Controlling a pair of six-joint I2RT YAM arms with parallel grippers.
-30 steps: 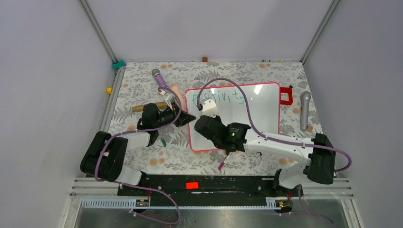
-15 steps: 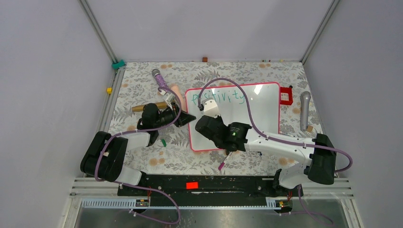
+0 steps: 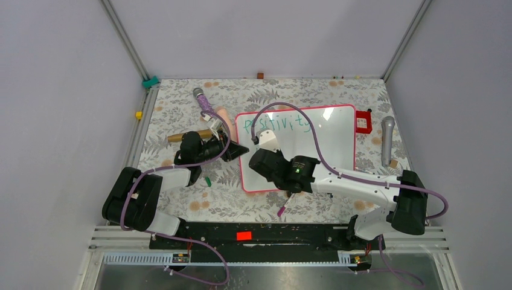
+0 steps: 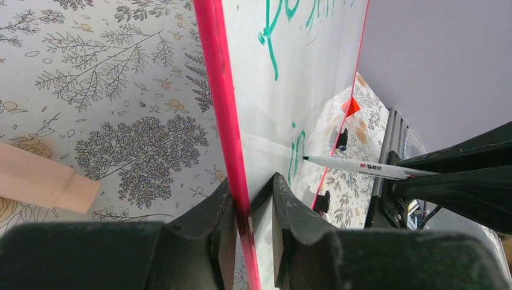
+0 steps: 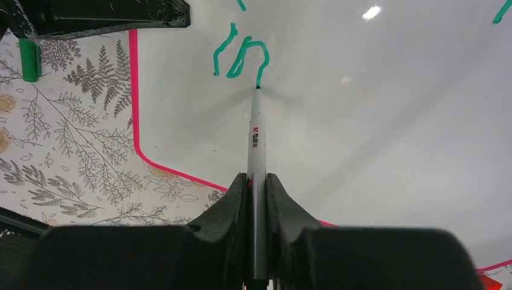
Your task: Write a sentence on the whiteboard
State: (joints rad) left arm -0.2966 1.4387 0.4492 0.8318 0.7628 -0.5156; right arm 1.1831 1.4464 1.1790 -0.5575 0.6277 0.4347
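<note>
Right end effector (image 5: 256,179) first: it is mine, closed tight on a white marker (image 5: 255,130), which runs straight out between the fingers along my own axis. Its tip touches the whiteboard (image 3: 329,154) at the end of the last of the short green strokes (image 5: 240,55). Those strokes sit near the whiteboard's left edge, one line below the green word (image 3: 275,124) along its far edge. The whiteboard is held up off the flowered surface (image 3: 181,103), directly under my tip. Its long axis runs left to right, and the word on it reads the same way. My left end effector (image 4: 250,196) is nearly closed, pinching the pink frame (image 4: 220,103) on the whiteboard's left edge, which I judge is there to steady it. The right arm is the one over the writing area. Bare white lies to the right of my tip, so I judge the next strokes should travel rightward along the long axis.
</note>
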